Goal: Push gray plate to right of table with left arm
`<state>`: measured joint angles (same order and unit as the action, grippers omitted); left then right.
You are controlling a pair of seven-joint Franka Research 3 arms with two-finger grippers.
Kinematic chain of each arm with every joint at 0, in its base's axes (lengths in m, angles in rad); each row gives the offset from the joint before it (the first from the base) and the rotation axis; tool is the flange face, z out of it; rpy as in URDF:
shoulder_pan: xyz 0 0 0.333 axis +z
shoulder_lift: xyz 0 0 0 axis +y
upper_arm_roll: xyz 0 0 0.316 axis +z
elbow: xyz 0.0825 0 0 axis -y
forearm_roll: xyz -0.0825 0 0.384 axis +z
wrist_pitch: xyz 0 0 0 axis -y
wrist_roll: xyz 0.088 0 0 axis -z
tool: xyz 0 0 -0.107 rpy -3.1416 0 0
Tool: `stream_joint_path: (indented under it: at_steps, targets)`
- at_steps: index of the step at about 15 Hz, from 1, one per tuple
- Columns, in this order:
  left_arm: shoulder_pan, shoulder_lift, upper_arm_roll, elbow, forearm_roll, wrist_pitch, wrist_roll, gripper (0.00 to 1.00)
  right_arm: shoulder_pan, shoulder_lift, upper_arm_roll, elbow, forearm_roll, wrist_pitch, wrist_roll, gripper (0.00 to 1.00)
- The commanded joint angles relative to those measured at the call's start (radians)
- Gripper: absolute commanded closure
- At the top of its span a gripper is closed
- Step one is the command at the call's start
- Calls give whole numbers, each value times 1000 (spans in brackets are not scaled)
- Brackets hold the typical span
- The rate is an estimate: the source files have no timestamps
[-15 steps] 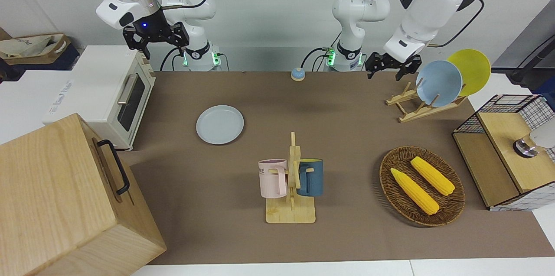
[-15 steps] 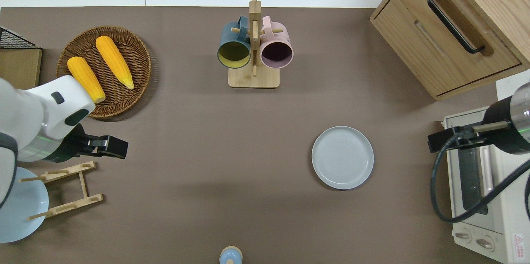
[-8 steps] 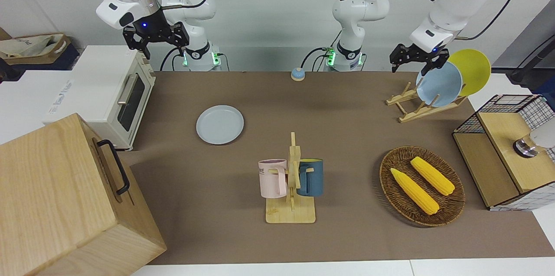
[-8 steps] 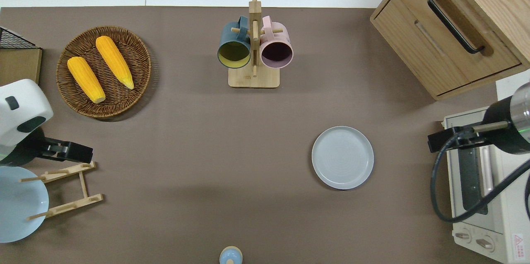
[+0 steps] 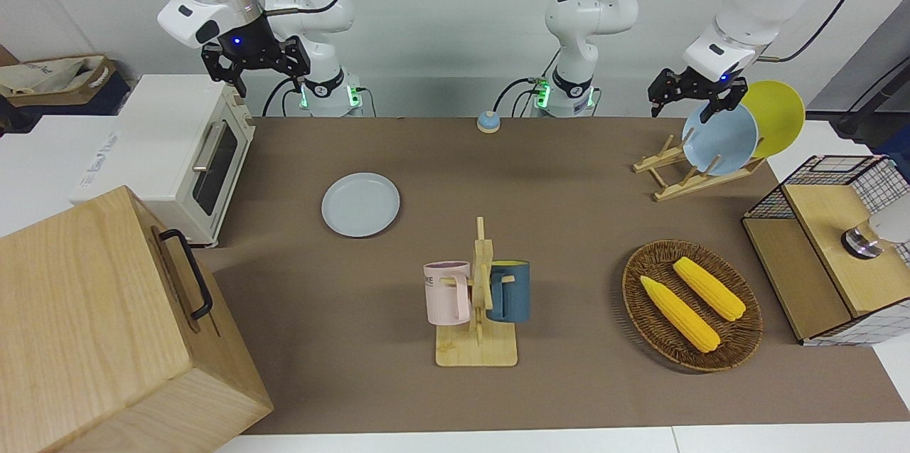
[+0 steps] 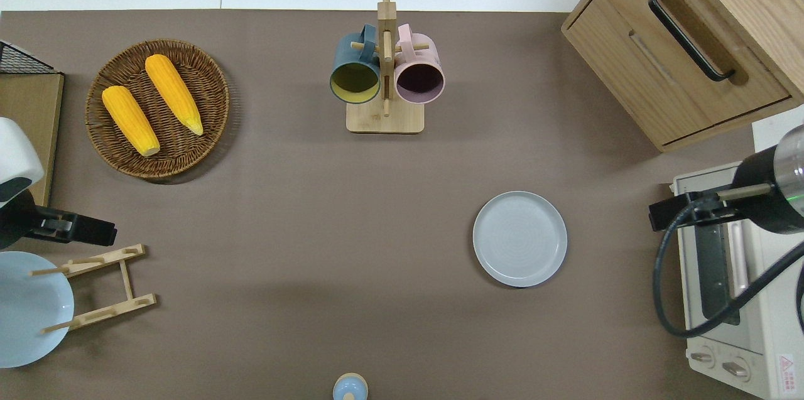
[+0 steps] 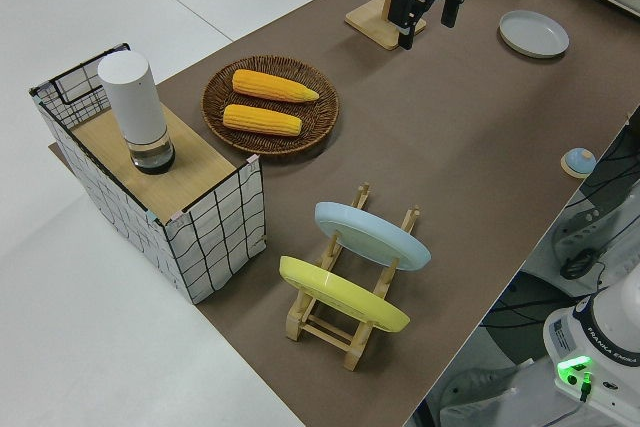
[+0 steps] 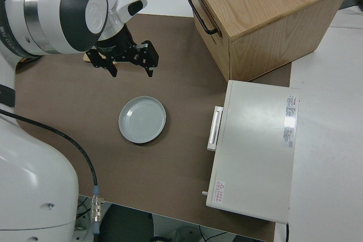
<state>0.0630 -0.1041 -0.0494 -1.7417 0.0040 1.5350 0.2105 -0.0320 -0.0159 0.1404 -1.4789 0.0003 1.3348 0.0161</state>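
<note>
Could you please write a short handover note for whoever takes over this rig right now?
Left claw: open, holding nothing, up in the air over the plate rack's end of the table.
Right arm: parked; its claw is open and holds nothing.
Gray plate: flat on the table toward the right arm's end, beside the toaster oven, with nothing touching it.
Done: the plate already lies at the right arm's end.
Left: nothing obvious; confirm that this spot is acceptable before ending.
</note>
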Motion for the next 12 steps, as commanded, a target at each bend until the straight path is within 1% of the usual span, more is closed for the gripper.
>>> stream_joint_path:
  at_steps: [1, 5, 7, 12]
  targets:
    - [-2, 12, -7, 33, 1, 53, 7, 2, -19, -2, 16, 9, 4, -16, 12, 17]
    - [-9, 14, -15, 41, -1, 88, 4, 2, -20, -2, 16, 9, 4, -16, 13, 17]
    - [-5, 11, -14, 41, -7, 89, -37, 2, -19, -2, 16, 9, 4, -16, 13, 17]
    - [0, 6, -9, 37, 4, 88, -28, 2, -20, -2, 16, 9, 4, -16, 12, 17]
